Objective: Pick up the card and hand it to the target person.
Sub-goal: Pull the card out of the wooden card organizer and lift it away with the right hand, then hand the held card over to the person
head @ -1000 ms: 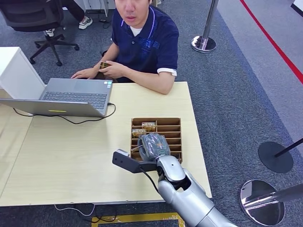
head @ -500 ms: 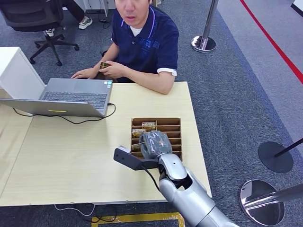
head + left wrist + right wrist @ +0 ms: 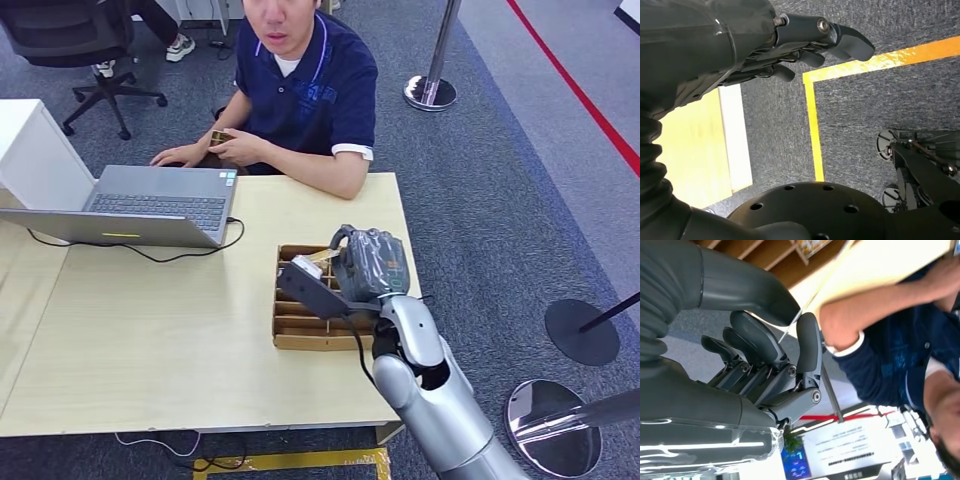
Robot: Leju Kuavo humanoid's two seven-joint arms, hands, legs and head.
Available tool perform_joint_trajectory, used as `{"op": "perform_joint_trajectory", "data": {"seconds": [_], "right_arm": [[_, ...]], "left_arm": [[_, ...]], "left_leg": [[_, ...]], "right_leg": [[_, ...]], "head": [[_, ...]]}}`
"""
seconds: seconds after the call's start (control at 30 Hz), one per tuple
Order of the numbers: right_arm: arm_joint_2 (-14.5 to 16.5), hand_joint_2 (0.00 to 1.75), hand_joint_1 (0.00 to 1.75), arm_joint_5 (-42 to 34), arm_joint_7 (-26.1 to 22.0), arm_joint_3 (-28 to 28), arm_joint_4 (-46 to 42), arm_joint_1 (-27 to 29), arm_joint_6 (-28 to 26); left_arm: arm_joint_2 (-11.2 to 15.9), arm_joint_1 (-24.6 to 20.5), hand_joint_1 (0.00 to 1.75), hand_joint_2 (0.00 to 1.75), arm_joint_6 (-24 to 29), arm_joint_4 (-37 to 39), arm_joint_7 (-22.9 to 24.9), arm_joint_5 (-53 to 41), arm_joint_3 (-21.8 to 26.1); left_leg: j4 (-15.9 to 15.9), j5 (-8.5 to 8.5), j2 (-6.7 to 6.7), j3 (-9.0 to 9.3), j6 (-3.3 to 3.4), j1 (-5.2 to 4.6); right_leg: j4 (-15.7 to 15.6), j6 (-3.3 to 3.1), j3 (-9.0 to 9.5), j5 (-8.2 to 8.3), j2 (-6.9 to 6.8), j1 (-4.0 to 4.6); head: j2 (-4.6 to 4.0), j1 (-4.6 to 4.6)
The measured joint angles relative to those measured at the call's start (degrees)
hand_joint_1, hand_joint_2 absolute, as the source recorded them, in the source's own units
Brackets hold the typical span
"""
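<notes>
- Card [image 3: 326, 256]: pale strip, held up above the far edge of the slotted box; in the R wrist view it reads edge-on as a thin line [image 3: 811, 297] running up from the pinch.
- Right hand [image 3: 367, 265]: raised over the box's far right corner, thumb and a finger clamped on the card, other fingers [image 3: 753, 337] curled in beside them; plastic film wraps the back of the hand.
- Box [image 3: 324, 325]: brown cardboard w/ cross dividers, sits on the worktop [image 3: 151, 330] near its right side; hand and a dark bracket hide much of its inside, so can't tell what the slots hold.
- Person [image 3: 309, 85]: dark blue polo, seated at the far side of the worktop, forearms on it, one hand around a small item [image 3: 220, 137], too small to tell what.
- Laptop [image 3: 143, 205]: open, on the far left part of the worktop, black cable running from its right side.
- Left hand [image 3: 791, 45]: hangs over grey carpet w/ yellow floor tape [image 3: 813, 125]; fingers apart, nothing in them.
</notes>
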Motion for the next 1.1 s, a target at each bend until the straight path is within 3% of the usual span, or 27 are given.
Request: {"op": "perform_joint_trajectory", "data": {"seconds": [0.3, 0.5, 0.7, 1.1], "right_arm": [[-0.93, 1.75, 1.68, -0.33, -0.79, -1.83, -3.78, 2.0, -0.38], [-0.74, 1.75, 1.68, -5.05, -3.96, -2.22, -2.99, 1.4, 2.18], [2.33, 1.75, 1.68, -10.27, -5.95, -2.09, 4.8, -4.42, 4.12], [9.14, 1.75, 1.68, -16.19, -7.83, -2.07, 21.51, -17.18, 2.94]], "left_arm": [[-0.1, -0.01, 0.0, 1.75, 0.0, 0.0, 0.04, -0.01, 0.09], [-0.11, -0.06, 0.0, 1.75, -0.09, 0.0, 0.28, -0.59, 0.09], [-0.1, -0.3, 0.0, 1.75, -0.19, 0.01, 0.73, -1.79, 0.05], [-0.09, -0.45, 0.0, 1.75, -0.22, 0.09, 2.1, -2.43, -0.01]], "left_leg": [[0.0, 0.0, 0.0, 0.0, 0.0, 0.0], [-0.01, 0.0, -0.01, -0.04, 0.0, 0.0], [-0.01, 0.05, -0.01, -0.03, -0.04, 0.01], [-0.01, 0.06, -0.03, -0.05, -0.03, 0.01]], "right_leg": [[0.0, 0.0, 0.0, 0.0, 0.0, 0.0], [0.01, 0.0, 0.01, 0.0, 0.0, 0.0], [0.04, -0.01, 0.01, 0.02, 0.0, 0.0], [0.05, -0.02, 0.0, 0.02, 0.01, 0.0]], "head": [[0.0, 0.02], [0.01, 0.02], [0.01, 0.01], [0.01, 0.01]]}}
